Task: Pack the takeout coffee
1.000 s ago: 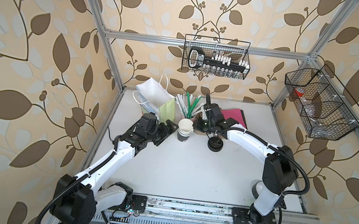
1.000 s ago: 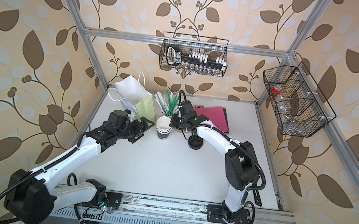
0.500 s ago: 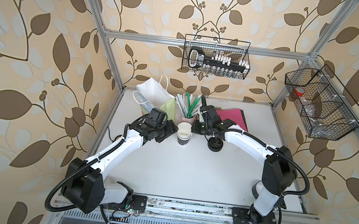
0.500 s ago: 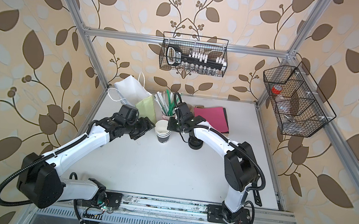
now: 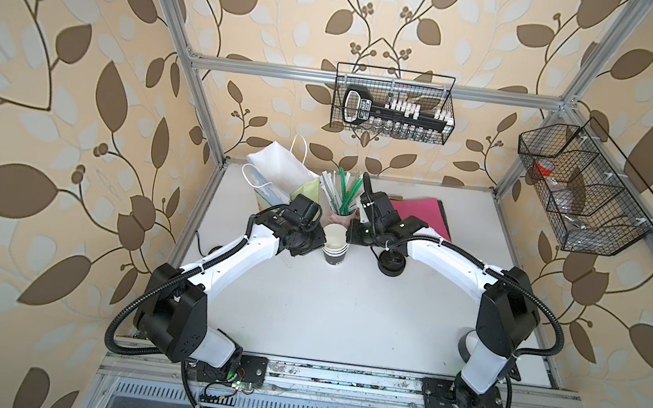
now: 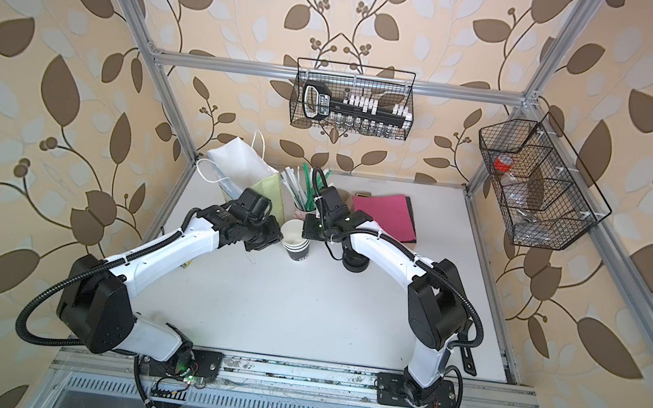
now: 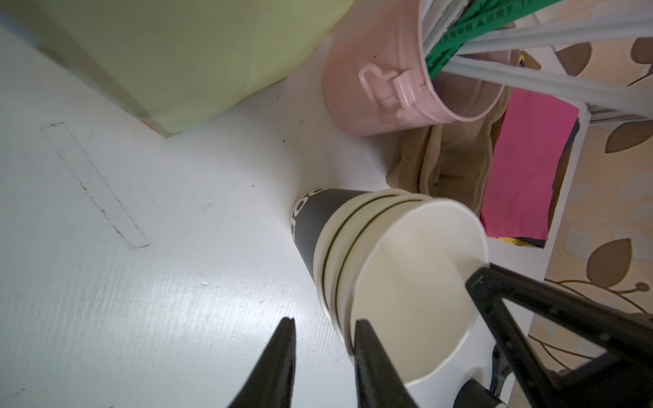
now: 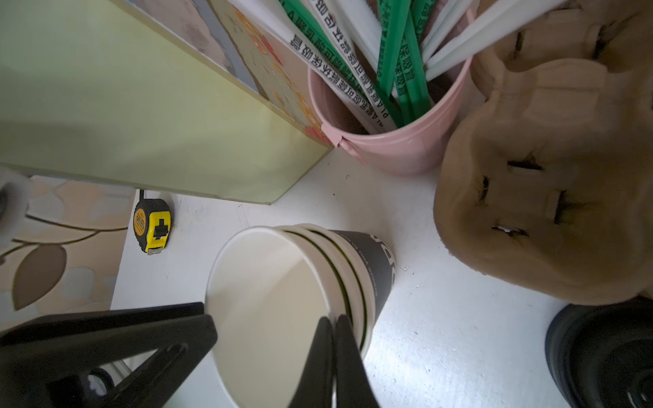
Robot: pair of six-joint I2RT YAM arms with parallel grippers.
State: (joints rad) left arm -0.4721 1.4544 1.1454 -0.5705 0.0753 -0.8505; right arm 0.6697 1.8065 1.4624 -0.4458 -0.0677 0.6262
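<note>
Your left hand (image 7: 323, 321) stood narrow but not closed, its fingers a small gap apart at the rim of the cup stack (image 7: 417, 275). One finger lay against the rim over the top cup's mouth, and the other hung outside it over the desk (image 7: 141, 282). Your right hand (image 8: 332, 319) had its fingers pressed together at the opposite side of that rim. Whether the paper wall sat pinched between them, I could not tell. The stack stood upright on the desk between your two hands, white-lined cups nested together, the lowest showing a dark wall. As for the takeout coffee, I could not make out a lidded cup in any view. A pile of black lids (image 5: 391, 262) sat near the stack, on your right arm's side. Behind the stack stood a pink bucket (image 8: 399, 152) of wrapped straws, with a paper bag (image 5: 279, 162) just beside it and a brown pulp carrier (image 8: 547, 194) on its other side.
</note>
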